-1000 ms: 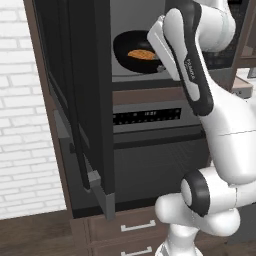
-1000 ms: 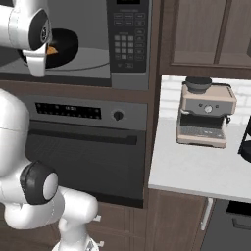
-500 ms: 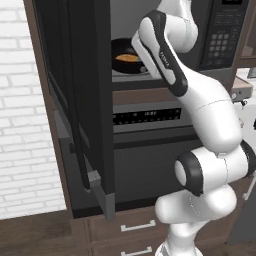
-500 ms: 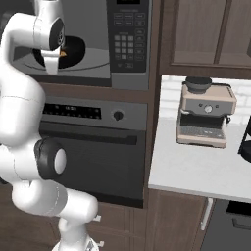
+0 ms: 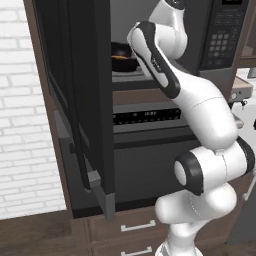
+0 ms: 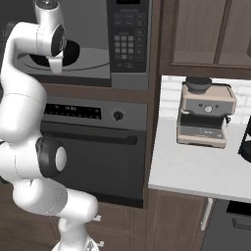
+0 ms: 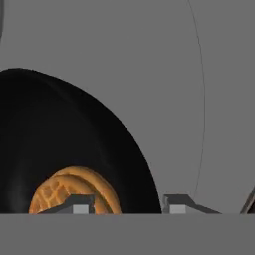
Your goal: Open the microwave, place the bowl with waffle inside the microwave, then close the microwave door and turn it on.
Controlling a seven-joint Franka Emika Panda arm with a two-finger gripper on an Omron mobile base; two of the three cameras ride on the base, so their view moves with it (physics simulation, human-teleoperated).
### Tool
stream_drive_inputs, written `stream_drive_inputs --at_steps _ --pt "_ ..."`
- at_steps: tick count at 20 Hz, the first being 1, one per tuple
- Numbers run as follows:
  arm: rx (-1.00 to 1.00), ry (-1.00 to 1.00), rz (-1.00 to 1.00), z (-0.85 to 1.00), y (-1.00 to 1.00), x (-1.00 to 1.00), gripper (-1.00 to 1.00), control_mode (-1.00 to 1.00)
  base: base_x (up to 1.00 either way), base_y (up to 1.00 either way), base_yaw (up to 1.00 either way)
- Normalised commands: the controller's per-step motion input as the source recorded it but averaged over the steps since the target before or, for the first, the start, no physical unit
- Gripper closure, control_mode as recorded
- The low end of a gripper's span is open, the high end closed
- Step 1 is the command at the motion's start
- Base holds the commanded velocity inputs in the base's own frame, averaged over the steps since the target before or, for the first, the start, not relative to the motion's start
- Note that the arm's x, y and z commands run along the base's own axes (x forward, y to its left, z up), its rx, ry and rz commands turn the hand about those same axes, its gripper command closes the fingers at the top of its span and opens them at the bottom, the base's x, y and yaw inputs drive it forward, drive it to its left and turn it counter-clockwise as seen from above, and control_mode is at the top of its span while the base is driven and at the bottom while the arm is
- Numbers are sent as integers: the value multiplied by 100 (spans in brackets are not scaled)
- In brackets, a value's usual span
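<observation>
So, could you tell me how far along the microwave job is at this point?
Done: the microwave door is swung open, and the bowl with the waffle sits inside the microwave. In hand: the gripper straddles the bowl's rim with its jaws apart, so it seems to be letting go. Left: pulling the arm out, closing the door, and pressing the keypad to start.

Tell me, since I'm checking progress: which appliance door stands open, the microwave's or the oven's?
The microwave door is swung wide open, showing the bowl inside; the oven below stays shut.
</observation>
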Motion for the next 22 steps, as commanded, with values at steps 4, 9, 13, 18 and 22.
stream_drive_inputs --at_steps 4,9,13,18,22 --pt "6 -16 -5 -1 0 68 -100 -100 0 0 0" --pt "12 -42 -3 1 -3 -20 -100 -100 0 0 0" --pt "12 -60 0 0 -29 -100 -100 -100 0 0 0" --pt "9 -46 0 0 -56 -100 -100 -100 0 0 0" --pt "2 -13 0 0 -56 -100 -100 -100 0 0 0"
